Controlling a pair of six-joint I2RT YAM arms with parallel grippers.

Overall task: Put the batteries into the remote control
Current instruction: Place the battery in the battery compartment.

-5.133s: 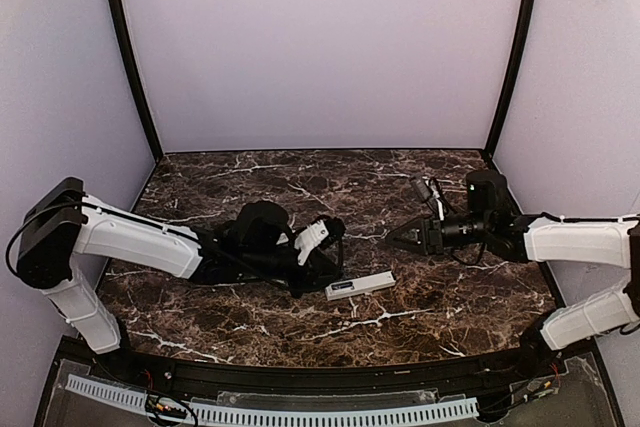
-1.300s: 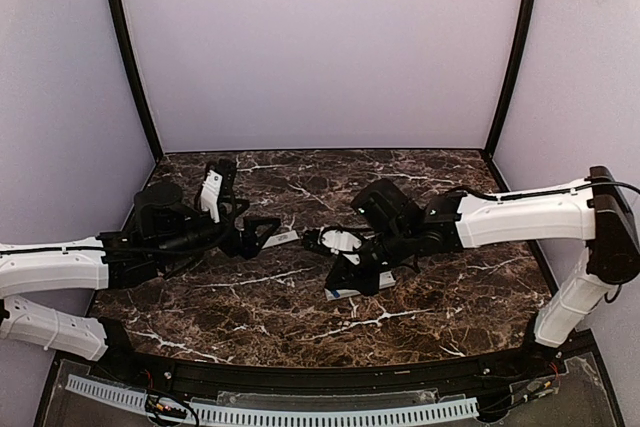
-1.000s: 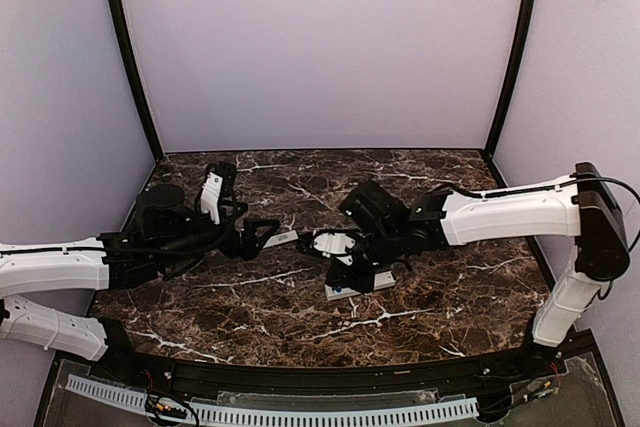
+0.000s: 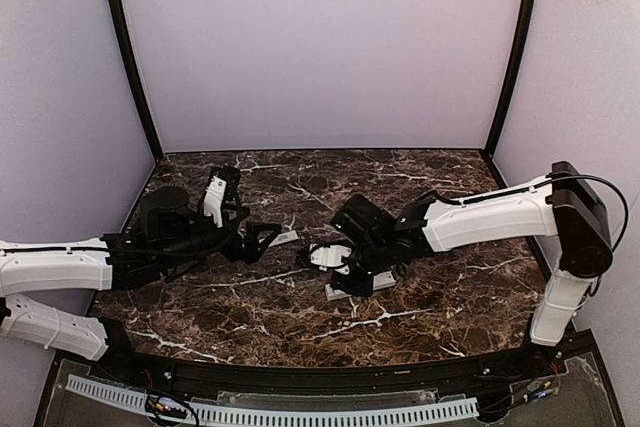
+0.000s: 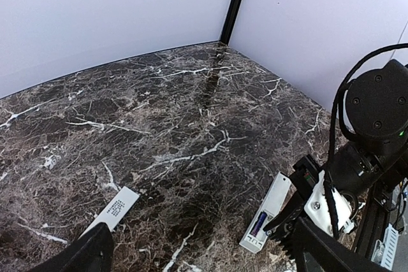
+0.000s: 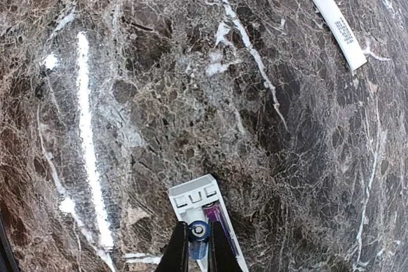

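Insertion step: right pincer [image 6: 197,248] pinches tiny blue cylindrical battery [image 6: 198,229] over slim white remote control [image 6: 193,196]; left pincer [image 4: 262,237] spread. Next: seat squarely.

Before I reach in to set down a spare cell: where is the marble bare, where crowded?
Bare: the far strip of the table along the back wall, and the near strip in front of the remote control. Crowded: the centre, around the left gripper, white cover and right gripper with its battery.

Battery [image 5: 258,224] in remote control [image 5: 275,197]; cover [image 5: 115,210] left
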